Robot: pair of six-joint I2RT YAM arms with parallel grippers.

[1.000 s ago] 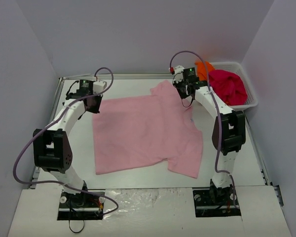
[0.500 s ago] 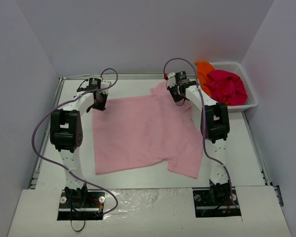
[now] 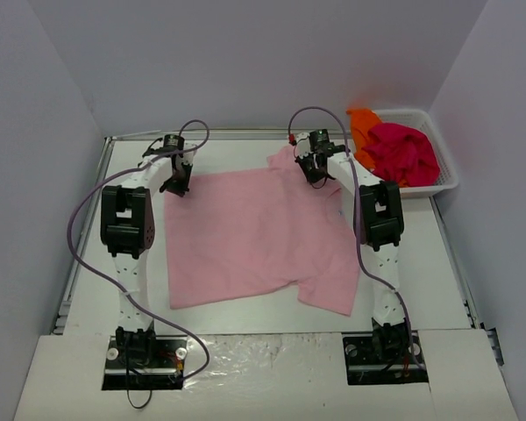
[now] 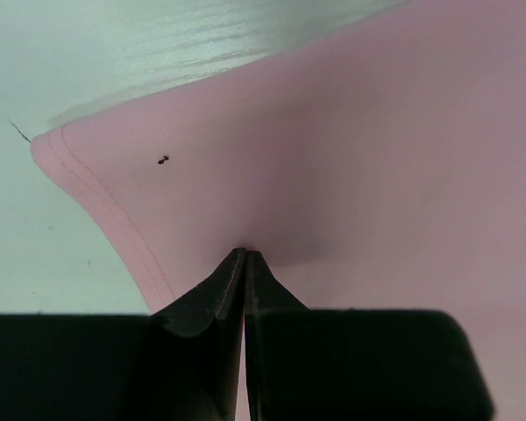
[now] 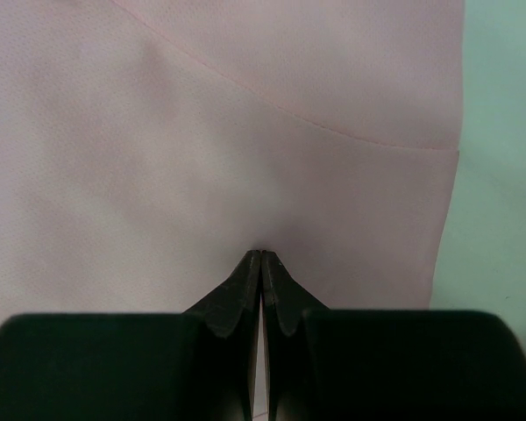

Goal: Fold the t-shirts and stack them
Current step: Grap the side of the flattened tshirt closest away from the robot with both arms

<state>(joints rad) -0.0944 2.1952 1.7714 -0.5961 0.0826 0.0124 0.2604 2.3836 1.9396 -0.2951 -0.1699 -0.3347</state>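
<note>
A light pink t-shirt point(image 3: 254, 232) lies spread flat on the white table. My left gripper point(image 3: 177, 186) is at its far left corner, and in the left wrist view point(image 4: 245, 254) it is shut, tips just over the pink cloth point(image 4: 377, 158) near the hemmed corner. My right gripper point(image 3: 316, 173) is at the far right part of the shirt by the sleeve; in the right wrist view point(image 5: 261, 254) it is shut, tips just over the pink cloth point(image 5: 158, 132) below a seam. A magenta-red shirt point(image 3: 403, 153) and an orange shirt point(image 3: 362, 123) lie bunched in the basket.
A white mesh basket point(image 3: 447, 180) stands at the back right corner of the table. Bare white table point(image 3: 140, 167) shows left of the shirt and along the far edge point(image 4: 88, 53). Grey walls enclose the table on three sides.
Both arms have stretched further out, elbows moving toward the back. The left gripper shifted slightly right and the right gripper slightly left onto the shirt's far edge. The shirt lies as before.
</note>
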